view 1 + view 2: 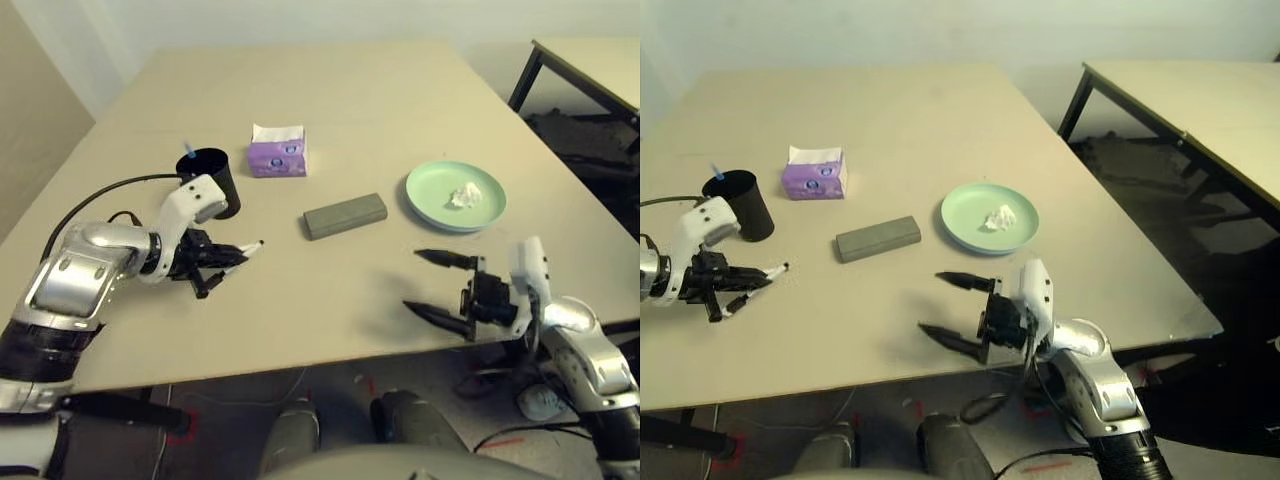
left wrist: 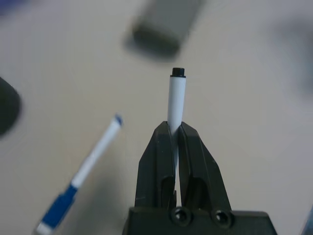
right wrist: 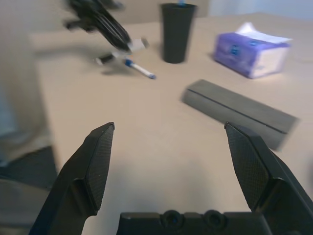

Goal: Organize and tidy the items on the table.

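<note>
My left gripper (image 1: 225, 262) hovers over the table (image 1: 330, 90) in front of the black cup (image 1: 212, 180). It is shut on a thin white marker with a black tip (image 2: 176, 98) that points toward the grey glasses case (image 1: 345, 216). A second white marker with a blue cap (image 2: 88, 166) lies flat on the table just beside that gripper. The pale green plate (image 1: 432, 205) holds the white tissue wad (image 1: 465, 195). Near the front edge, below the plate, my right gripper (image 1: 435, 283) stands open with nothing between its fingers.
A purple tissue box (image 1: 277, 152) stands behind the case, right of the cup. Something thin with a blue tip (image 1: 188, 150) sticks up out of the cup. A black cable (image 1: 110, 190) arcs over my left forearm. A dark-legged second table (image 1: 590, 70) stands at the far right.
</note>
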`<action>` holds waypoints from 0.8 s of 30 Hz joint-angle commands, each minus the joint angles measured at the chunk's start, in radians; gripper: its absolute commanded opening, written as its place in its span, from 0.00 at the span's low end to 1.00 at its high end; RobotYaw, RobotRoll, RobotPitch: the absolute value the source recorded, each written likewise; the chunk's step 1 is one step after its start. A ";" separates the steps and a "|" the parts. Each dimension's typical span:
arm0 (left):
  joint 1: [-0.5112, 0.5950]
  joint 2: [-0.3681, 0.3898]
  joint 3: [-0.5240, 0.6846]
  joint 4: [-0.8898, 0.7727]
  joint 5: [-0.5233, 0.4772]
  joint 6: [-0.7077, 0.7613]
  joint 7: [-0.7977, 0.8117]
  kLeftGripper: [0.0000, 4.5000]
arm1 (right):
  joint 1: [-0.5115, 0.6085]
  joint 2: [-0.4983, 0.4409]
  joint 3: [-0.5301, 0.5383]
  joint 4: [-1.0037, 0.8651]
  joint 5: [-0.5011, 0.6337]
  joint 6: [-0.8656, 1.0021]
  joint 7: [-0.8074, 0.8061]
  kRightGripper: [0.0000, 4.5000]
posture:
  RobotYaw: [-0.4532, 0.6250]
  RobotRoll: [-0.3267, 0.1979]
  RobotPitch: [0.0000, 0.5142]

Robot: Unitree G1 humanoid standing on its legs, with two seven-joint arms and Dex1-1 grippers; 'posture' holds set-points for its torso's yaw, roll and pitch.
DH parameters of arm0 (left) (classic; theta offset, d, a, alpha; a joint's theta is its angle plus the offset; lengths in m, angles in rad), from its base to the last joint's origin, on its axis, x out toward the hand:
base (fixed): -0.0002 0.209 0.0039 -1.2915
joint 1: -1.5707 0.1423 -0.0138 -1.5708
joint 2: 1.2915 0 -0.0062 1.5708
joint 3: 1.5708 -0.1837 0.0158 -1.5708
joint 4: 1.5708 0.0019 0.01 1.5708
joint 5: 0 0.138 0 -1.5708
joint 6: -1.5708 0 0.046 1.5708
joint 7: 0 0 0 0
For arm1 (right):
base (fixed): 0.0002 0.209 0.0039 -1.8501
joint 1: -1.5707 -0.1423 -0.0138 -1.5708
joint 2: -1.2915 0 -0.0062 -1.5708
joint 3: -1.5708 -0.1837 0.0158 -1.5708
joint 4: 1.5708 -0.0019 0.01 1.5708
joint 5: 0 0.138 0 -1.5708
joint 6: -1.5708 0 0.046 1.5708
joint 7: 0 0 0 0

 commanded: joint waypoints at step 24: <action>-0.404 -0.273 0.197 0.323 -0.027 -0.438 0.556 0.00 | 0.025 0.046 0.045 0.056 -0.108 -0.087 -0.075 1.00 | 0.39 0.62 0.12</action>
